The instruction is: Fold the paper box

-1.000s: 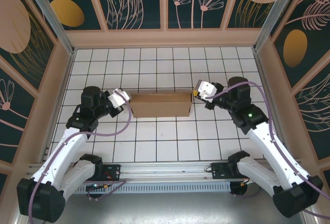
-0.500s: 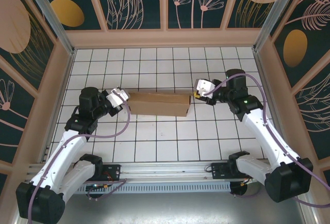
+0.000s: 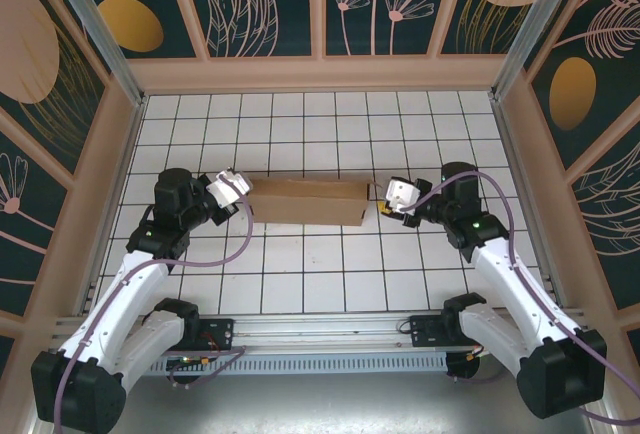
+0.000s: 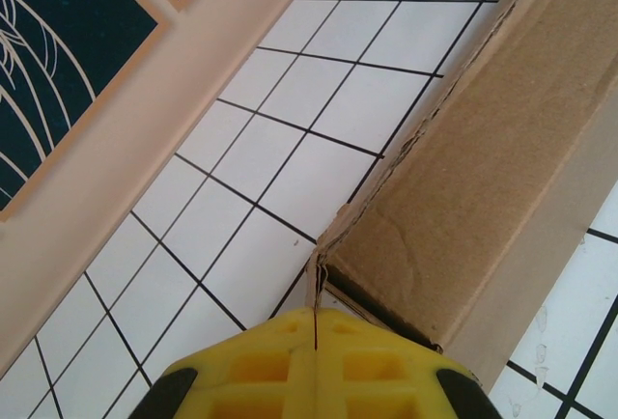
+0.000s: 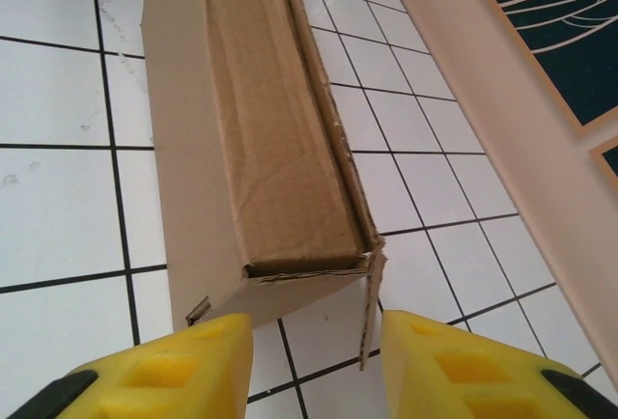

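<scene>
The paper box (image 3: 305,201) lies on the tiled tabletop (image 3: 300,269), towards the middle. It is already folded into a long, narrow trough, and its long axis runs left to right, straight between the two arms. The left gripper (image 3: 241,195) sits at the box's left end. In the left wrist view its yellow fingers (image 4: 251,366) are pressed together right against the torn corner of the cardboard. A thin flap edge runs down to the seam between them, but the view is too tight to tell whether that edge is actually nipped.

The right gripper (image 3: 384,200) faces the opposite end, with its fingers (image 5: 193,366) partly spread and holding nothing. From the right wrist camera the box stretches directly away from them, and a loose end tab (image 5: 372,308) stands in the gap, closer to the right-hand finger.

The left gripper is nearer its own end than the right one is. I judge the next move depends on the right fingers, which are lined up with the box's length and could close on or push in that tab.
</scene>
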`<state>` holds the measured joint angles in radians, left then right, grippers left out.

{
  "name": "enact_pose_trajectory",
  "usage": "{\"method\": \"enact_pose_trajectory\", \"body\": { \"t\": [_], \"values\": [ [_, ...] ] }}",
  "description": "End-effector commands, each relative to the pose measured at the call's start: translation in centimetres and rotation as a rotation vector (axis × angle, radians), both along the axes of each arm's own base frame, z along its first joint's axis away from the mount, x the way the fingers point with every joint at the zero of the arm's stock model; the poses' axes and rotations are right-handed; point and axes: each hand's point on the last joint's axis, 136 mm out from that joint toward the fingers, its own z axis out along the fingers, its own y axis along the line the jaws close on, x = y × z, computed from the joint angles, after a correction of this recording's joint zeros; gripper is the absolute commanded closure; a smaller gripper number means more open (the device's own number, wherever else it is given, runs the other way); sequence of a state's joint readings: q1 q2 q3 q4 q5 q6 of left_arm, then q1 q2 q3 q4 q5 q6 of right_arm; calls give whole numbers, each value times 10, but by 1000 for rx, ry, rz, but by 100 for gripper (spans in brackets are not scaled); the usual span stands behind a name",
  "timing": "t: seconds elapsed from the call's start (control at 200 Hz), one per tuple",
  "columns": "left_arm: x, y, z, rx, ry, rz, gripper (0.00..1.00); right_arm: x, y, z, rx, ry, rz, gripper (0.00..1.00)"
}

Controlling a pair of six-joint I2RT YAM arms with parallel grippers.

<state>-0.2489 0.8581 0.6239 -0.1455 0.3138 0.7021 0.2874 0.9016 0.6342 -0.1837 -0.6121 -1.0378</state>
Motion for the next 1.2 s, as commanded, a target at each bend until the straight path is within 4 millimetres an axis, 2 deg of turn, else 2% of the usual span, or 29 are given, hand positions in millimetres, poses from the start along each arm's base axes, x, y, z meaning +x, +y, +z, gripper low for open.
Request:
{"method": "enact_pose_trajectory", "body": {
  "t": [0.0,0.42,0.616,0.801,0.951,1.086,1.196],
  "values": [
    [2,-3,4,-14,-18,-5,100,13,-1,10,23,-56,-35,61],
    [2,-5,4,-19,-7,-15,100,30,7,4,6,-24,-36,71],
    [1,-7,3,-23,3,-21,100,37,11,5,12,-4,-39,83],
    [1,-7,4,-20,3,-21,100,36,14,5,20,3,-35,87],
    [0,-8,3,-21,5,-26,100,34,14,4,11,8,-36,100],
    [0,-10,9,-58,17,-16,100,34,14,8,23,8,-66,100],
    [-1,-18,21,-175,60,-6,100,36,18,14,61,34,-116,100]
  ]
}}
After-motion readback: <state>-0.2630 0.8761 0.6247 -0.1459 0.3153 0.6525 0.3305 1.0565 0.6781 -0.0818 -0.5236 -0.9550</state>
